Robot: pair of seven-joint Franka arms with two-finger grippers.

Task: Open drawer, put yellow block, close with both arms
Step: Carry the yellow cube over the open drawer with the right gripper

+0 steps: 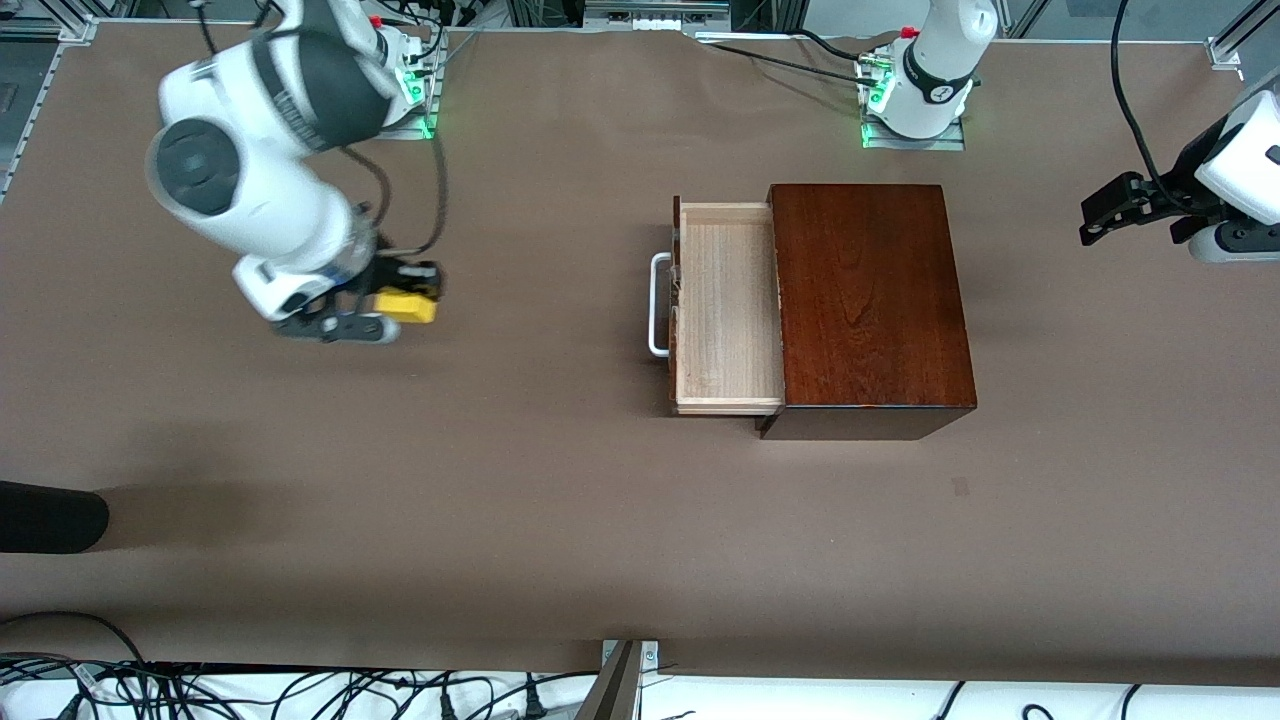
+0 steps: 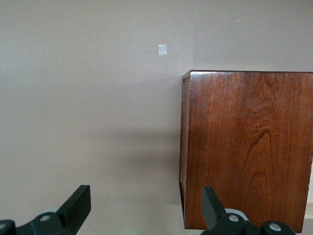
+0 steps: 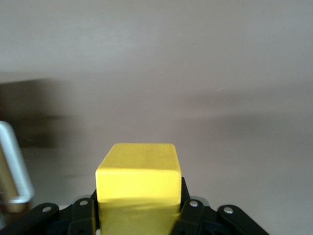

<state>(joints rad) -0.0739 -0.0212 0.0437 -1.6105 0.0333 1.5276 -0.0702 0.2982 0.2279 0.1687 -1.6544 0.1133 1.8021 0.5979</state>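
Observation:
The yellow block (image 1: 402, 308) is held off the table by my right gripper (image 1: 412, 296), over the right arm's end of the table. In the right wrist view the block (image 3: 138, 178) fills the space between the shut fingers of the right gripper (image 3: 138, 213). The drawer (image 1: 725, 310) is pulled out of the dark wooden box (image 1: 870, 300), with its pale tray empty and its white handle (image 1: 658, 305) facing the right arm's end. My left gripper (image 1: 1105, 212) hangs open and empty by the left arm's end. In its own view, the left gripper (image 2: 145, 205) looks down on the box (image 2: 247, 147).
A black object (image 1: 50, 518) juts in at the right arm's end, nearer the front camera. A small pale square (image 2: 162, 49) lies on the brown table beside the box. Cables (image 1: 300, 690) run along the table's front edge.

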